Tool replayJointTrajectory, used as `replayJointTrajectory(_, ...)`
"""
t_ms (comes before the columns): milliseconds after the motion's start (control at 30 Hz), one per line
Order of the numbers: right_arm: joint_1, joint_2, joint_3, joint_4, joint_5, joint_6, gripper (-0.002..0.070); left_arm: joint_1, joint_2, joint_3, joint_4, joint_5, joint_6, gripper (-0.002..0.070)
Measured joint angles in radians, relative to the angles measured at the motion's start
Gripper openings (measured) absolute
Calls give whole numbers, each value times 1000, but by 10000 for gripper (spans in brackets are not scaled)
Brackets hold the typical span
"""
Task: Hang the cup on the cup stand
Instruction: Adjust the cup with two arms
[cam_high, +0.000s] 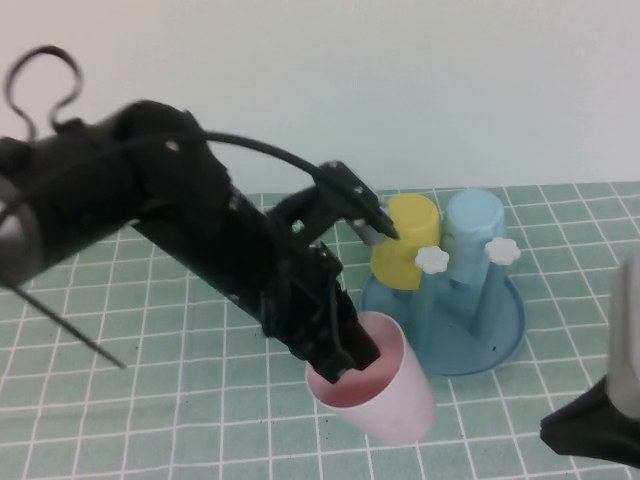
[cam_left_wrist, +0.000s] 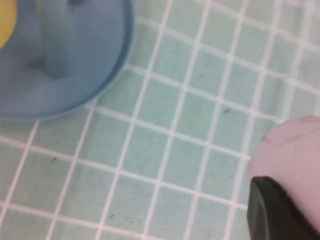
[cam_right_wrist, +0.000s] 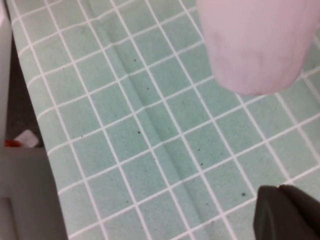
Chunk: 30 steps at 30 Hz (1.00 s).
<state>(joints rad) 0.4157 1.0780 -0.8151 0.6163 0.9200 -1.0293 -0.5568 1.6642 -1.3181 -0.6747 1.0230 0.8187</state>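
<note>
Green checked cloth under us — our left gripper clenched on pink cup rim, cup just beside cup stand. Right gripper clenched, empty — moving near right edge.

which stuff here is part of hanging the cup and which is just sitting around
In the job:
- pink cup, left gripper shut on its rim
- cup stand, free white-knobbed pegs
- right gripper, shut, moving in at the near right to take the cup

Just there:
- yellow cup and light blue cup, already on pegs
- green checked mat
</note>
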Motion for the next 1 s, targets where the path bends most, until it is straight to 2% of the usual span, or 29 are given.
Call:
replayJointTrajectory(300, 0, -197, 95, 59, -18, -142, -1, 61, -147, 156, -284, 2, 261, 19)
replayJointTrajectory(433, 0, -207, 102, 186, -28, -164, -1, 61, -150, 222, -403, 4, 382, 18)
replayJointTrajectory(567, 0, -207, 102, 285, -30, -239, 23, 61, -151, 236, -480, 36, 433, 18)
replayJointTrajectory(633, 0, -207, 102, 296, -23, -259, 85, 61, -151, 236, -493, 79, 438, 18)
replayJointTrajectory(733, 0, -207, 102, 303, -8, -282, 244, 61, -152, 236, -491, 137, 428, 18)
replayJointTrajectory(833, 0, -203, 87, 304, 4, -292, 475, 61, -152, 236, -486, 146, 397, 18)
replayJointTrajectory(900, 0, -186, 70, 307, 25, -290, 588, 61, -152, 236, -482, 145, 379, 18)
replayJointTrajectory(1000, 7, -144, 30, 301, 63, -260, 663, 61, -152, 236, -482, 136, 360, 18)
